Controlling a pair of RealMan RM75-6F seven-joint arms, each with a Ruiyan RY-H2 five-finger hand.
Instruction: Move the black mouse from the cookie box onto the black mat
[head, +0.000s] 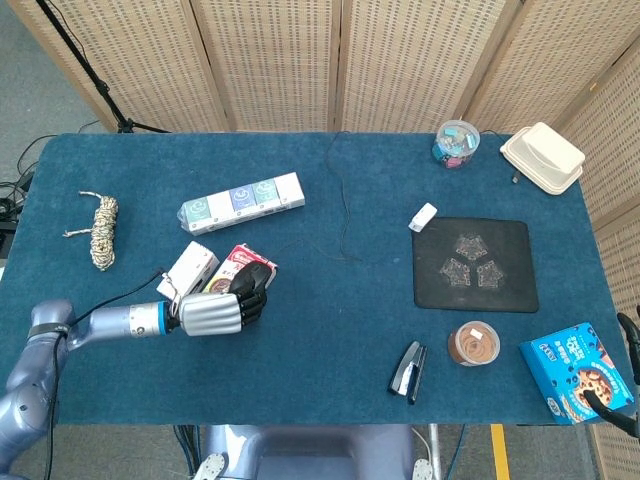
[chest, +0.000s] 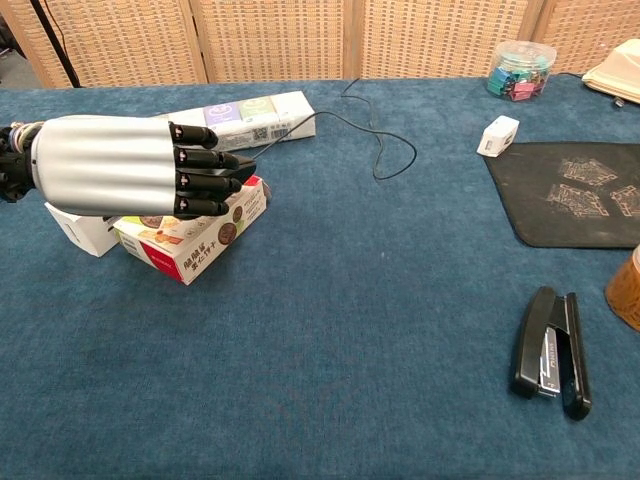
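The black mouse (head: 258, 276) is in the grip of my left hand (head: 212, 312), whose fingers curl over it just above the red and white cookie box (head: 234, 259). In the chest view the left hand (chest: 120, 168) hides most of the mouse (chest: 243, 172) above the cookie box (chest: 185, 240). The mouse cable (head: 344, 205) trails toward the back of the table. The black mat (head: 475, 265) lies far to the right, also seen as the mat (chest: 570, 195). Only spread fingertips of my right hand (head: 612, 406) show at the right edge, holding nothing.
A white box (head: 188, 268) touches the cookie box, and a long pack (head: 242, 202) lies behind it. A stapler (head: 408, 371), a brown jar (head: 475, 344) and a blue cookie box (head: 578, 370) sit in front of the mat. A small white item (head: 423, 216) lies at the mat's corner.
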